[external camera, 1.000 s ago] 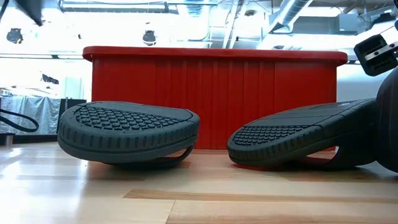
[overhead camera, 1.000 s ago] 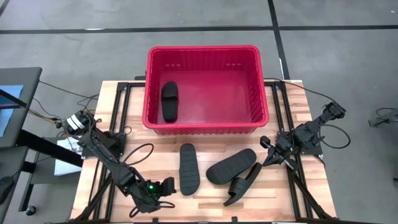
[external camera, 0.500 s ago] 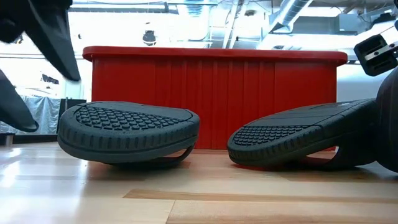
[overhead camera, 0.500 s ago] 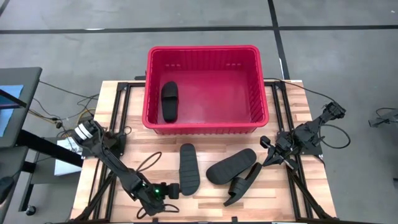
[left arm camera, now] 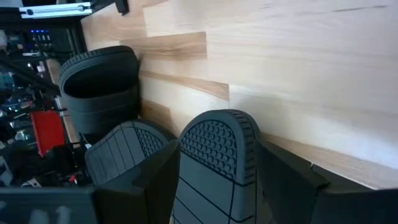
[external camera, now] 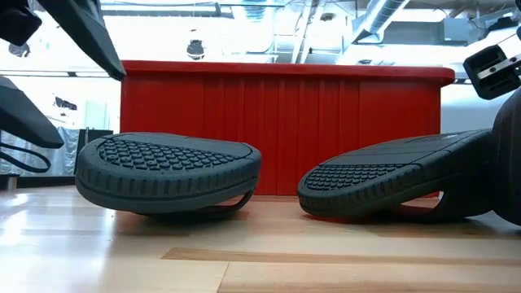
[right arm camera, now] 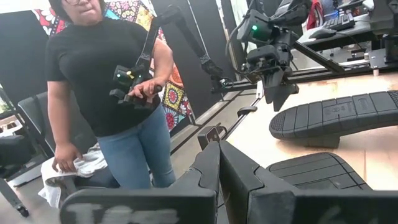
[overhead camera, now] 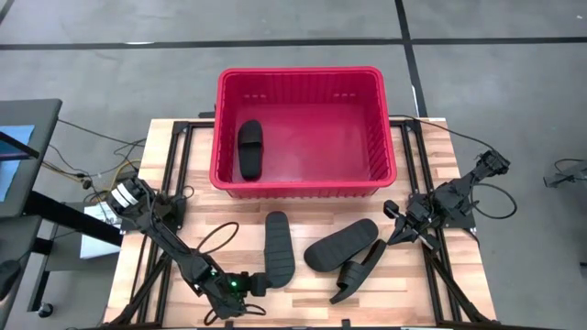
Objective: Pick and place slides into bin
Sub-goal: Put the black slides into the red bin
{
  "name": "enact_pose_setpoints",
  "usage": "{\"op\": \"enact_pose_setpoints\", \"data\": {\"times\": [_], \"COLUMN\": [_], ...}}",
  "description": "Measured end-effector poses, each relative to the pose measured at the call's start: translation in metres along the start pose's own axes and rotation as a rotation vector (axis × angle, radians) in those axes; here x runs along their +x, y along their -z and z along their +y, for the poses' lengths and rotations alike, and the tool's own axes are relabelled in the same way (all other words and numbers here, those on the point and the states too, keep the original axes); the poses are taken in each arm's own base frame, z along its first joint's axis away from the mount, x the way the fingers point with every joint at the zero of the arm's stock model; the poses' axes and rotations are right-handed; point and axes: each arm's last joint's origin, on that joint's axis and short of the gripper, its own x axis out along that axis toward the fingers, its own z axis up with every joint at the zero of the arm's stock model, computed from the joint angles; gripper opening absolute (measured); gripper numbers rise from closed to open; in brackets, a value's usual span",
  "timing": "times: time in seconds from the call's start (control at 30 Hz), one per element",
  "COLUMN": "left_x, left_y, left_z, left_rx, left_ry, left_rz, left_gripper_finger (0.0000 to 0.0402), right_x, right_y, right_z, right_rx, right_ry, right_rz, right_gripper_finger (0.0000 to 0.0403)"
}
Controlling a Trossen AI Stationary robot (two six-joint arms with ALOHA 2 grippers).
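Note:
One black slide (overhead camera: 249, 147) lies in the red bin (overhead camera: 303, 75). A second slide (overhead camera: 279, 246) lies sole up on the table in front of the bin. Two more slides (overhead camera: 341, 244) (overhead camera: 359, 271) lie to its right, one leaning on the other. My left gripper (overhead camera: 260, 282) is open at the near end of the second slide. Its fingers (left arm camera: 152, 177) stand on either side of that end. My right gripper (overhead camera: 394, 231) is shut and empty at the table's right, beside the two slides. My left gripper comes slanting down from the table's left at the near end (left arm camera: 217, 146) of the sole-up slide, one finger on each side of it. I cannot tell whether the fingers touch it. The slide lies tilted on its strap.
The bin fills the far middle of the table. Bare wood lies along the near edge (overhead camera: 303, 307) and between the slides. Black frame rails (overhead camera: 174, 183) run along both table sides. A person (right arm camera: 118, 93) stands in the room off the table's near left corner.
My left gripper has moved toward the table's right edge, along the near edge, up to the near end of the sole-up slide. The slides have stayed where they were.

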Motion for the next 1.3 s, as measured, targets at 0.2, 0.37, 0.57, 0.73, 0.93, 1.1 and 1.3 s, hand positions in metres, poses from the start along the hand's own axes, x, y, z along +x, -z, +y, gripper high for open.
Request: {"op": "enact_pose_setpoints", "data": {"times": [0.2, 0.37, 0.57, 0.73, 0.93, 1.1, 1.3], "left_x": [0.010, 0.024, 0.029, 0.031, 0.035, 0.037, 0.035], "left_y": [0.003, 0.003, 0.003, 0.002, 0.008, 0.012, 0.007], "left_z": [-0.007, -0.021, -0.024, -0.016, -0.012, -0.011, -0.010], "left_rx": [0.021, 0.048, 0.050, 0.022, 0.002, -0.006, -0.006], "left_ry": [0.032, 0.040, 0.001, -0.068, -0.076, -0.073, -0.080], "left_rz": [0.036, 0.097, 0.150, 0.156, 0.176, 0.186, 0.177], "left_gripper_finger": [0.0199, 0.0199, 0.0199, 0.0199, 0.0199, 0.0188, 0.0049], "right_x": [0.000, 0.000, 0.000, 0.000, 0.000, 0.000, 0.000], "right_y": [0.000, 0.000, 0.000, 0.000, 0.000, 0.000, 0.000], "right_z": [0.000, 0.000, 0.000, 0.000, 0.000, 0.000, 0.000], "right_rx": [0.000, 0.000, 0.000, 0.000, 0.000, 0.000, 0.000], "right_ry": [0.000, 0.000, 0.000, 0.000, 0.000, 0.000, 0.000], "right_rz": [-0.001, -0.001, -0.001, -0.001, -0.001, -0.001, -0.001], "right_gripper_finger": [0.0000, 0.0000, 0.0000, 0.0000, 0.0000, 0.0000, 0.0000]}}
